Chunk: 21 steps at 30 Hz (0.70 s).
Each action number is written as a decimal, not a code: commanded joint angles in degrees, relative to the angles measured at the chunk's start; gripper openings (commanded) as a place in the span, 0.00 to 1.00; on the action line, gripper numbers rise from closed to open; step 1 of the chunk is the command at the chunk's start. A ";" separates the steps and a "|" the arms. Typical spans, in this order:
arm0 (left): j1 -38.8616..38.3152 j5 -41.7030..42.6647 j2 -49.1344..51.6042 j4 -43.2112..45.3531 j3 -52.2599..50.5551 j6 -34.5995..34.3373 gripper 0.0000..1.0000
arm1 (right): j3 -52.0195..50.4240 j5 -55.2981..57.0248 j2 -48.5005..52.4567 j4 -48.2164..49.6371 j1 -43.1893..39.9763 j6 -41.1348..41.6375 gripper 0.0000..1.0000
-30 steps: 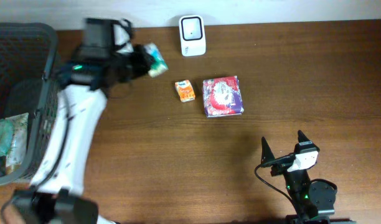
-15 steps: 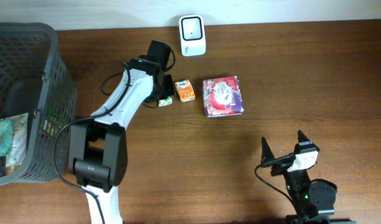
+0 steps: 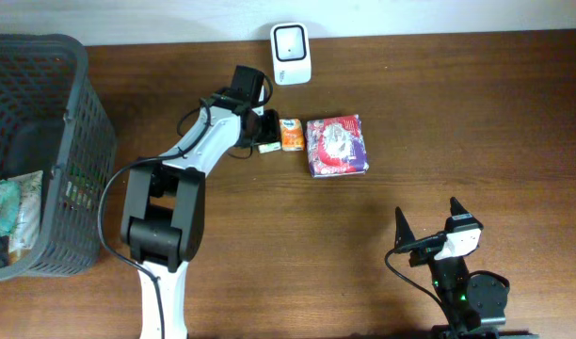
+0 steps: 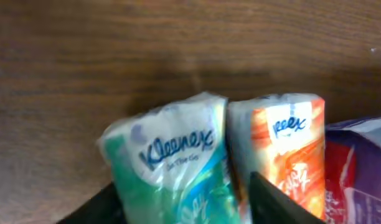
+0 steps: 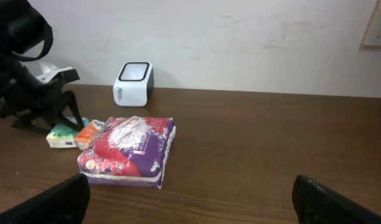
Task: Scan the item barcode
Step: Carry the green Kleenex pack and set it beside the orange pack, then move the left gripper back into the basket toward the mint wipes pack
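A green Kleenex tissue pack [image 3: 267, 146] lies on the table, pressed against an orange tissue pack [image 3: 289, 135]. My left gripper [image 3: 265, 129] stands over the green pack [image 4: 172, 162]. Its jaws are open, one on each side of the pack, and a thin gap shows beside the right finger [image 4: 271, 202]. The orange pack [image 4: 284, 149] sits just outside that finger. The white barcode scanner [image 3: 291, 54] stands at the back edge, a little behind the packs. My right gripper [image 3: 426, 212] rests open and empty near the front right.
A purple and red packet [image 3: 337, 146] lies right of the orange pack. A dark mesh basket [image 3: 72, 56] with several items inside stands at the far left. In the right wrist view the scanner [image 5: 133, 82] sits against the white wall.
The left arm swung right from near the basket with the green pack, set it down beside the orange pack, and its jaws have opened. The right arm has not moved.
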 commanded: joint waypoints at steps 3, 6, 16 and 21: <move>2.75 1.77 0.74 -15.67 20.46 2.49 0.88 | -0.52 -0.35 -0.33 -0.02 -0.35 -0.37 0.99; 5.07 1.77 0.74 -28.33 36.15 2.49 0.85 | -0.52 -0.35 -0.33 -0.02 -0.35 -0.37 0.99; 18.97 2.21 -0.57 -60.50 78.27 9.86 0.99 | -0.52 -0.35 -0.33 -0.02 -0.35 -0.37 0.99; 27.65 1.60 -4.94 -60.50 78.14 11.56 0.99 | -0.52 -0.35 -0.33 -0.02 -0.35 -0.37 0.99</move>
